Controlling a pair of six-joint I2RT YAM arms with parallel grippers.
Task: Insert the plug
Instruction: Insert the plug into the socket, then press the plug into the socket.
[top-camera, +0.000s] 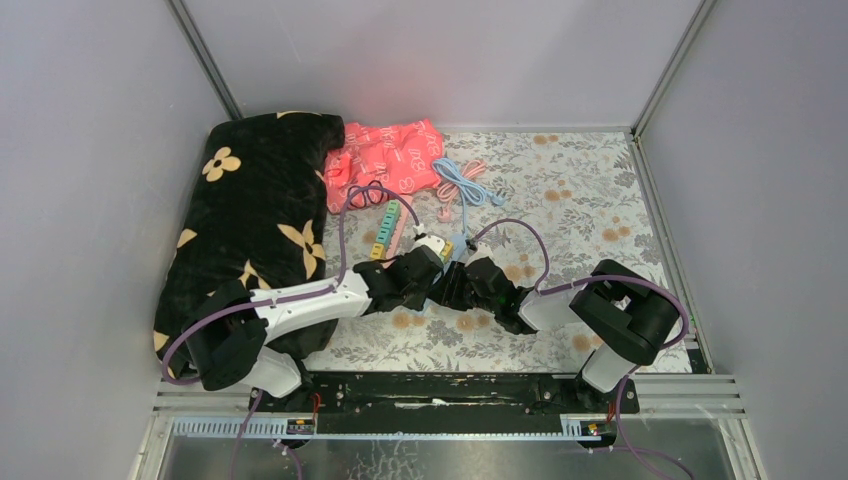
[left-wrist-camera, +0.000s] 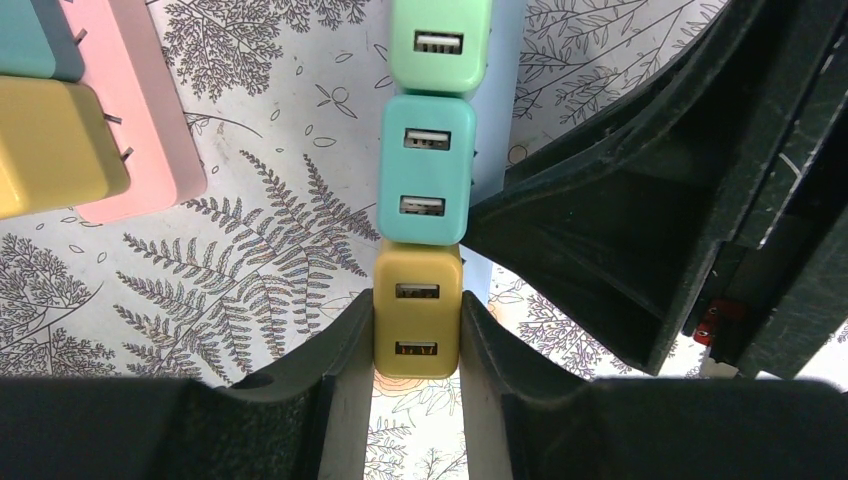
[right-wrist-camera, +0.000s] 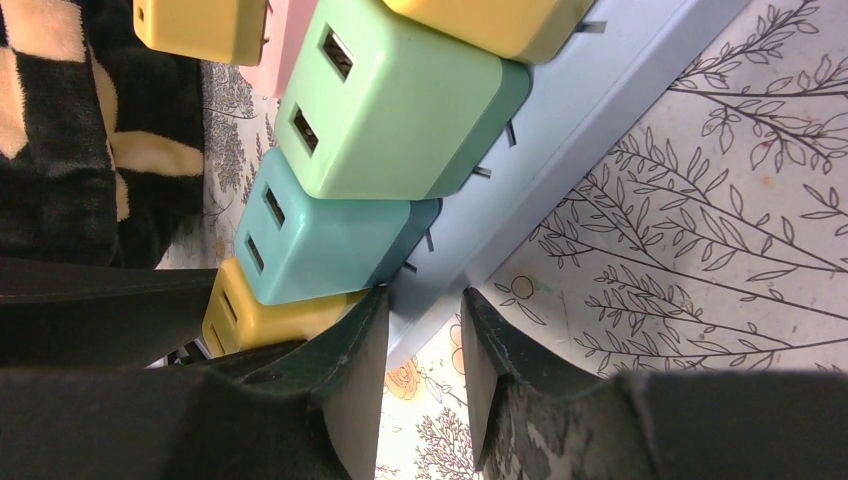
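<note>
We read the coming move as hinging on how the yellow plug (left-wrist-camera: 417, 325) sits against the blue power strip (right-wrist-camera: 600, 90). The plug is at the strip's near end, last in a row with the teal plug (left-wrist-camera: 427, 170) and the green plug (left-wrist-camera: 440, 40). That row follows the strip's long axis, which runs away from both wrists. The plug's USB face points away from the strip, so we judge the push has to go straight into the strip's socket face, across that axis. The left gripper (left-wrist-camera: 414, 300) is narrowed onto the yellow plug, one finger flat against each side, which makes it the arm to press. The right gripper (right-wrist-camera: 425, 310) straddles the same end of the strip, nearly closed, its fingers apparently about to pinch the strip's edges to brace it. In the overhead view the two grippers meet nose to nose over this end, and only a bit of yellow plug and strip can be made out between them. The right wrist view shows bare prong between the strip and both the teal and green plugs. The yellow plug's own prongs are hidden behind the right gripper's finger, so we cannot tell how deep it sits. Beyond the strip's far side a pink strip (left-wrist-camera: 150, 110) with another yellow plug (left-wrist-camera: 50, 140) is cut off by the frame.
</note>
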